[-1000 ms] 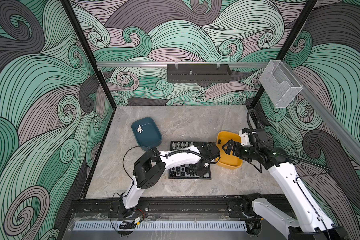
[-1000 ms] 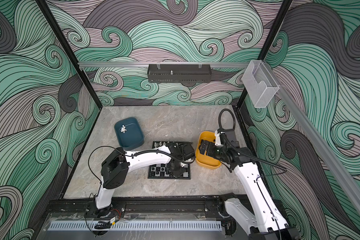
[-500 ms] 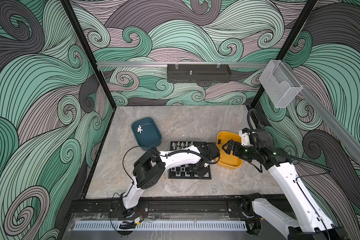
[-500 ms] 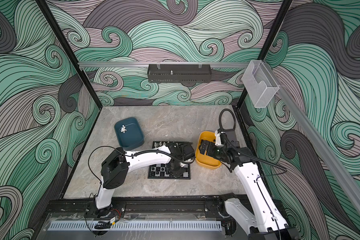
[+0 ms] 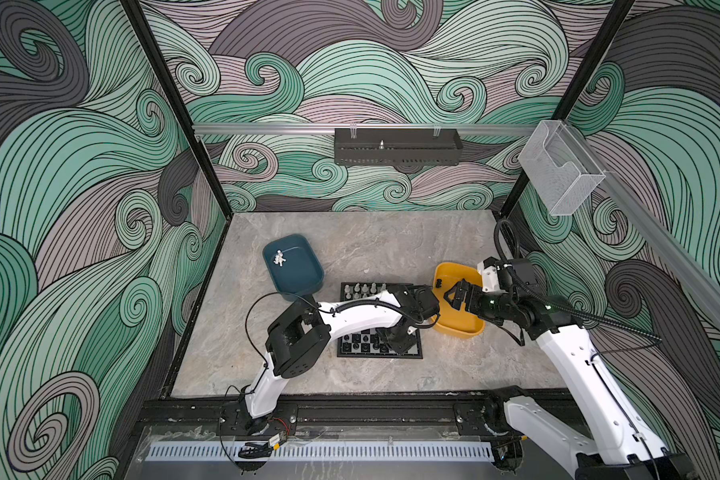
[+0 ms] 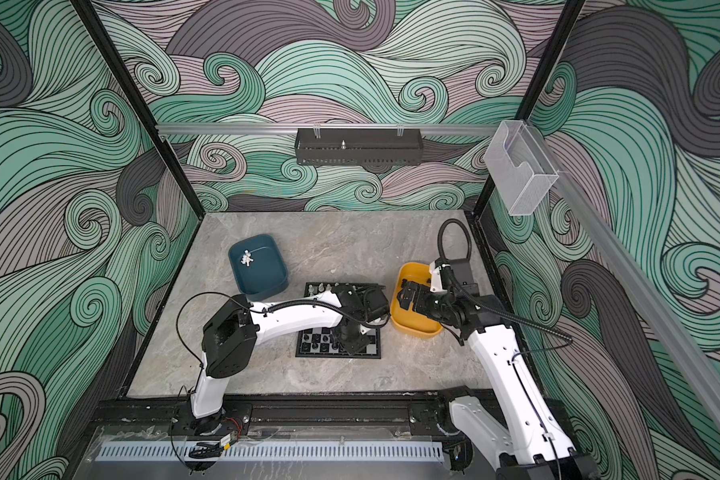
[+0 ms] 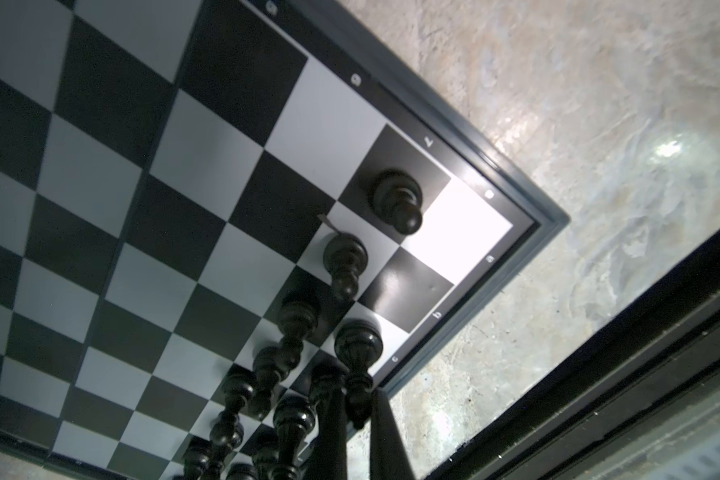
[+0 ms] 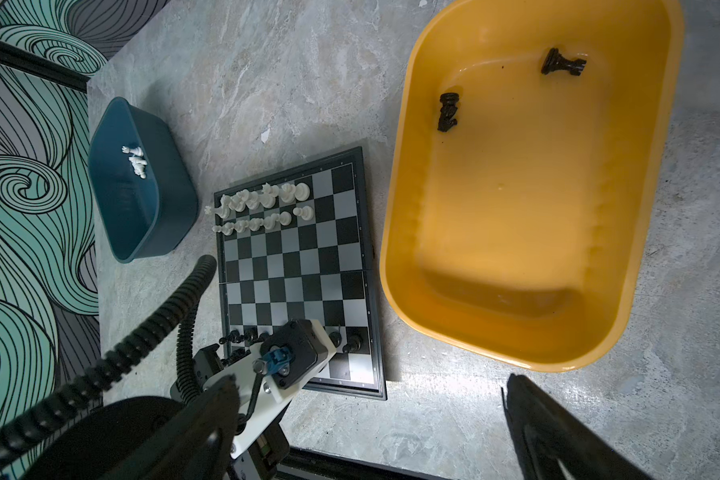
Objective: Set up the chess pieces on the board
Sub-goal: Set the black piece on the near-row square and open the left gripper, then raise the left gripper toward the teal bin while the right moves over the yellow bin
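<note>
Black and grey squares covered the board (image 8: 292,266), which lay flat on the stony grey worktop (image 8: 292,83). White chess pieces (image 8: 262,203) stood in two rows along the far edge of the board. Black chess pieces (image 8: 352,343) stood along the near edge, on the side by the robot's arms. The left claw (image 7: 356,415) was down over that near edge, toward the corner closest to the yellow tray (image 8: 395,232). Its two dark fingers were closed, and in the left wrist view the top of one black piece (image 7: 357,345) looked pinched between them. That piece stood upright on a square in the last row, just inside the thin border. Other black pieces stood close beside it, and a little pawn (image 7: 395,199) stood on a black square nearer the corner. The yellow tray sat just beside the board on the right in both top views. The right claw (image 5: 449,296) hung over it with its fingers spread wide, holding nothing. Two loose black pieces (image 8: 448,112) lay on their sides in that tray, apart from each other. A teal tray (image 8: 171,216) sat near the board's far left corner, with a few loose white pieces (image 8: 136,160) heaped inside. Green and grey wavy walls (image 5: 100,208) stood all around.
</note>
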### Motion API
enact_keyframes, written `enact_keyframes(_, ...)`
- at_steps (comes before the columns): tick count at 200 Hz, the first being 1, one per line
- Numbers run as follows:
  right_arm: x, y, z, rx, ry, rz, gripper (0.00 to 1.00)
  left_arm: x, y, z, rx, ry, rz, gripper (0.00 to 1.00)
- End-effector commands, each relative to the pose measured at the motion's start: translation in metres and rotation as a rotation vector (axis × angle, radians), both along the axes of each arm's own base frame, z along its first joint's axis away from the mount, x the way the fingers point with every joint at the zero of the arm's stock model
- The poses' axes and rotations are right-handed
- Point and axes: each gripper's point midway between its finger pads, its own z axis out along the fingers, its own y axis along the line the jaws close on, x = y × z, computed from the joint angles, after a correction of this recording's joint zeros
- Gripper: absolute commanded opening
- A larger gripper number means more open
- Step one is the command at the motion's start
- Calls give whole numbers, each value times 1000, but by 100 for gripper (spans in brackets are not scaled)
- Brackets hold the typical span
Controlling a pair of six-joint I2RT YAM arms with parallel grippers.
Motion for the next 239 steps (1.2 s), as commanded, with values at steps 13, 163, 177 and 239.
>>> enact_keyframes(13, -3, 0, -3, 5, 7, 3, 100, 0, 4, 10, 11, -5, 14, 3)
enact_keyframes(163, 15, -20, -7, -93, 12, -57, 100, 25, -11, 98, -204, -122, 115, 43)
enact_keyframes(177, 27, -30, -15, -140, 27, -94, 99, 37, -6, 138, -314, -185, 154, 52)
enact_keyframes(239, 100, -49, -81, -208, 173, -164, 78, 46, 66, 237, -795, -403, 258, 98)
